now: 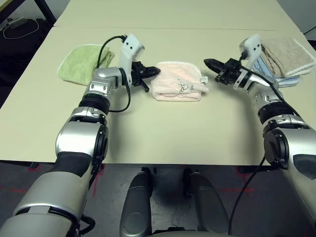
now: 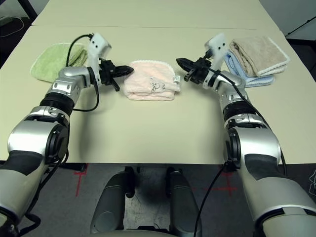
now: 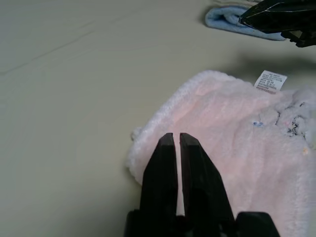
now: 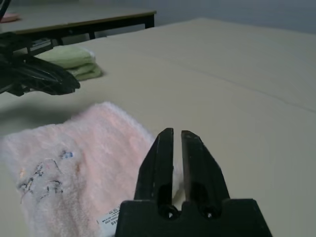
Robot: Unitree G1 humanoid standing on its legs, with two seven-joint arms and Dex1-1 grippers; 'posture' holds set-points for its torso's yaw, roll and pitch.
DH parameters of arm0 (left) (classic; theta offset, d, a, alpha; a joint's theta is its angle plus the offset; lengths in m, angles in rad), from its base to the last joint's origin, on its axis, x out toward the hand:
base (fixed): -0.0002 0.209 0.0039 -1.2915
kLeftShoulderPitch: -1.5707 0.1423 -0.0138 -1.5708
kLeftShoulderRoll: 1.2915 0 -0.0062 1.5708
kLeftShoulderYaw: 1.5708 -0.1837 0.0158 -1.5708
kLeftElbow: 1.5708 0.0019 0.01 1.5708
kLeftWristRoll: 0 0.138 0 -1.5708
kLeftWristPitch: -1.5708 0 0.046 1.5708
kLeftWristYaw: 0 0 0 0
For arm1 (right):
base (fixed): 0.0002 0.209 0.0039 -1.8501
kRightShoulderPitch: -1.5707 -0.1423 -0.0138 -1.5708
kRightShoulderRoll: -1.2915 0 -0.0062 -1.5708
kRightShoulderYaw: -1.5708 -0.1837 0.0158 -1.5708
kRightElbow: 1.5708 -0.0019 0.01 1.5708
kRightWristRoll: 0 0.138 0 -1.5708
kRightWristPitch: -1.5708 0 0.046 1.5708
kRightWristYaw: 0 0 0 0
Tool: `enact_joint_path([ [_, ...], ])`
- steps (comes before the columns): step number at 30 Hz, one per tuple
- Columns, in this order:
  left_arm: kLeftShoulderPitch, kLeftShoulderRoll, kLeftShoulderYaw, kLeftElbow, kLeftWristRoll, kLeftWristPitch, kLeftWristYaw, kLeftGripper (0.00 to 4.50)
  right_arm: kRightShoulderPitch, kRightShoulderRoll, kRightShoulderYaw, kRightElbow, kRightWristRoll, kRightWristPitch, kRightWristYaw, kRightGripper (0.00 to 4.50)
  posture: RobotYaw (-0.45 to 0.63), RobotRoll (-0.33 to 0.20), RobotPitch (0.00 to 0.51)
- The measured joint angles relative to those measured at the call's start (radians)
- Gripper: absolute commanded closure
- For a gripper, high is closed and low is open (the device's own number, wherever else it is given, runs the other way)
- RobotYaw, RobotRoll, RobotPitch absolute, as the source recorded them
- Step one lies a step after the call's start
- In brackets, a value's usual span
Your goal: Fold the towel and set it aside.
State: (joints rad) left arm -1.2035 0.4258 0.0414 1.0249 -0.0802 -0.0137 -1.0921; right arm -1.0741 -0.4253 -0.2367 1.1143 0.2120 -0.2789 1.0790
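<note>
Desk [image 1: 158,138]: a broad pale surface carrying every cloth; bare in front of the robot.
Towel [image 1: 177,81]: pale pink and fluffy, lying near the middle of the desk as a compact folded bundle, between the two pincers. Its whitish stitched edge shows along the far side, the white tag [image 1: 203,79] sticks out on the robot's right, and a small dark embroidered mark sits on the top layer.
Green towel [image 1: 81,63]: folded, on the robot's left, behind the left arm.
Beige towel [image 1: 286,55]: folded, on the robot's right, stacked on a light blue towel [image 1: 288,81].
Left pincer [image 1: 154,72]: hangs just beside the pink towel's left edge, pointing toward it; the fingers stand a narrow slit apart with nothing between them.
Right pincer [image 1: 209,63]: hangs off the towel's right side, near the tag but apart from it; its fingers also show a thin gap and hold nothing.
Step in hand: the folding looks done and both pincers are free of the cloth; the setting-aside seems not yet made.
Next move: likely needs one pincer to open wider, close on a thick folded edge so all layers lift together, and carry the bundle to a side pile without letting it spring open.
</note>
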Motion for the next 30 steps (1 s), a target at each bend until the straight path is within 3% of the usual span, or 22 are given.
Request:
enact_joint_path([
  [8, 0.14, 0.024, 0.007, -0.196, -0.04, 0.048, -0.025, 0.11, 0.109, -0.025, 0.0, -0.098, 0.049, 0.011, 0.146, 0.1, 0.01, 0.0, 0.209],
  [19, 0.276, 0.081, -0.023, -0.293, -0.039, 0.045, -0.059, 0.05, 0.122, -0.103, 0.043, -0.07, 0.037, -0.015, 0.315, 0.04, 0.03, 0.0, 0.201],
  [30, 0.323, 0.105, -0.021, -0.35, -0.041, 0.073, -0.03, 0.05, 0.166, -0.167, 0.053, -0.028, 0.04, -0.094, 0.399, 0.04, 0.02, 0.0, 0.203],
])
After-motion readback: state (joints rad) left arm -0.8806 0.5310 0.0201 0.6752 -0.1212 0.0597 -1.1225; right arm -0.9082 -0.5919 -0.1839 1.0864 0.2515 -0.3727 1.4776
